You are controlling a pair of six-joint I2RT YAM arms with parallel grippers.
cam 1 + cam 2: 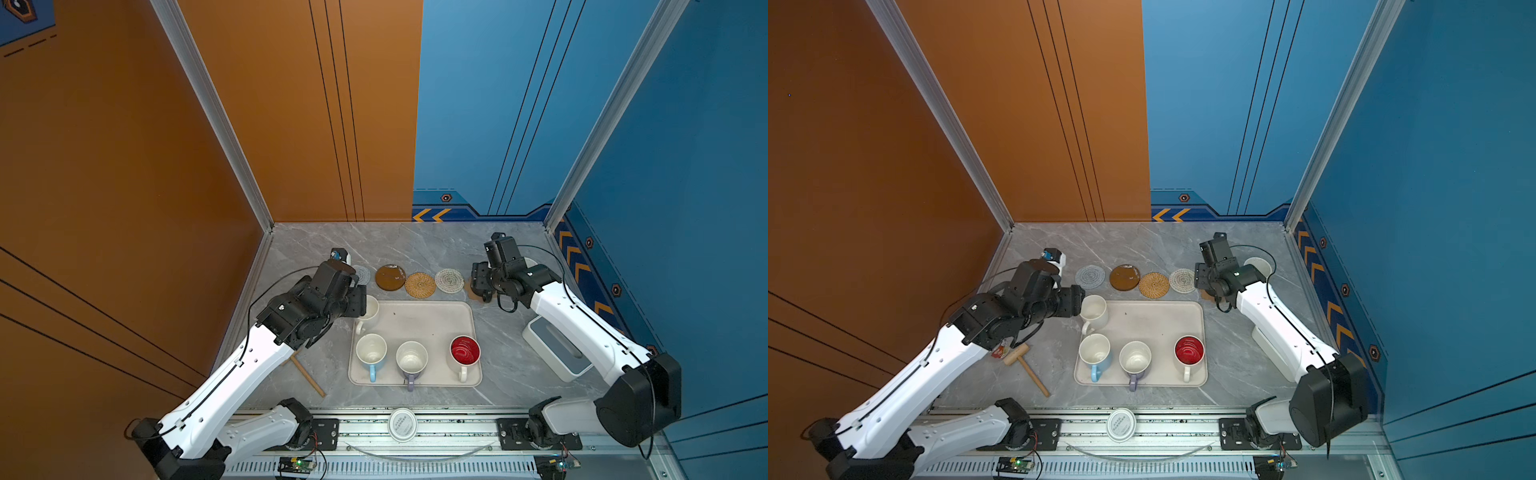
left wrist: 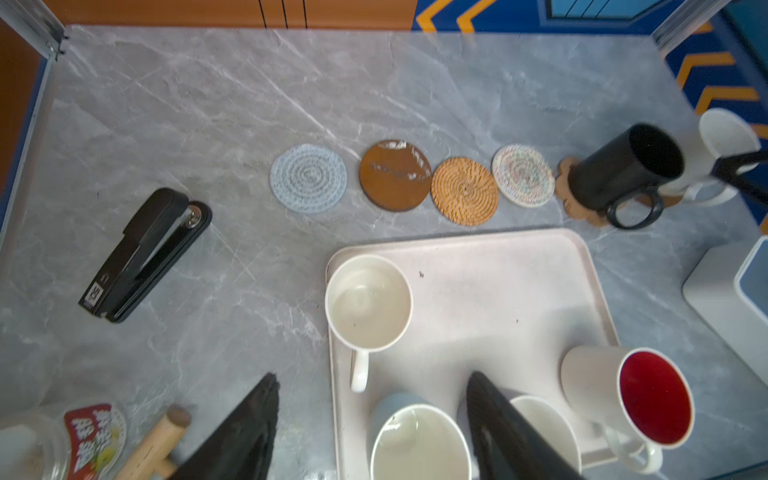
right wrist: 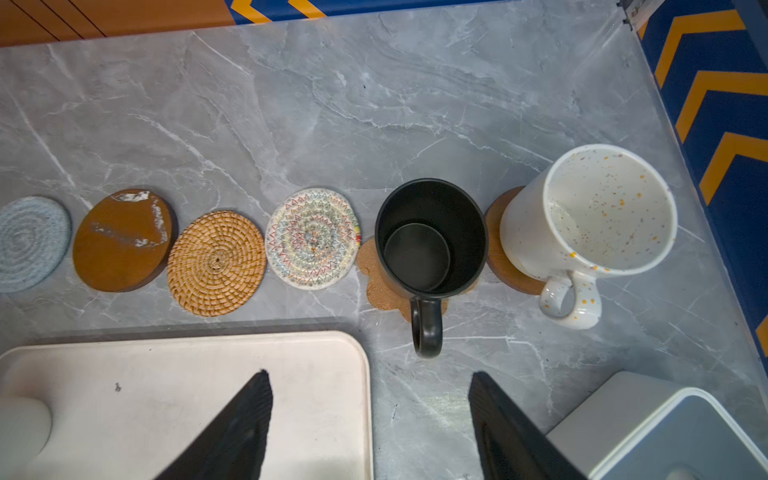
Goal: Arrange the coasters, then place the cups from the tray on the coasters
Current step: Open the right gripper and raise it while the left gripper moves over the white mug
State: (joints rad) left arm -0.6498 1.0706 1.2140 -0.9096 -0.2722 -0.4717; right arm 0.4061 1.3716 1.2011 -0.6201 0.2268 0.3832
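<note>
Black fingers (image 2: 249, 419) of my left end effector (image 2: 372, 376) fill the foreground. They are spread wide and pinch nothing, hovering over the near-left part of the tray (image 2: 498, 291). My right end effector (image 3: 370, 374) is also spread and empty, poised above the desk (image 3: 415, 104) just short of the black cup (image 3: 430, 237).

Beyond the tray, the coasters lie in one row. Two are served: the black cup stands upright on the paw-shaped coaster (image 3: 380, 291), and the speckled cup (image 3: 598, 216) on a brown disc (image 3: 496, 249). Four are bare: the grey-blue round (image 3: 29, 243), the second brown disc (image 3: 122, 241), the rattan round (image 3: 216, 262) and the whitish woven round (image 3: 311, 239).

I judge the placing a third done, and fetching the next cup is the step in hand. On the tray stand the white cup (image 2: 368, 303), light blue cup (image 1: 371, 353), lavender cup (image 1: 411, 359) and red-lined cup (image 1: 464, 351). The white cup is closest to my left side. I would come down over its wall, close, lift it clear of the low rim and set it upright on the grey-blue round. My finger hides most of the lavender cup, so its handle probably points toward the near edge.
</note>
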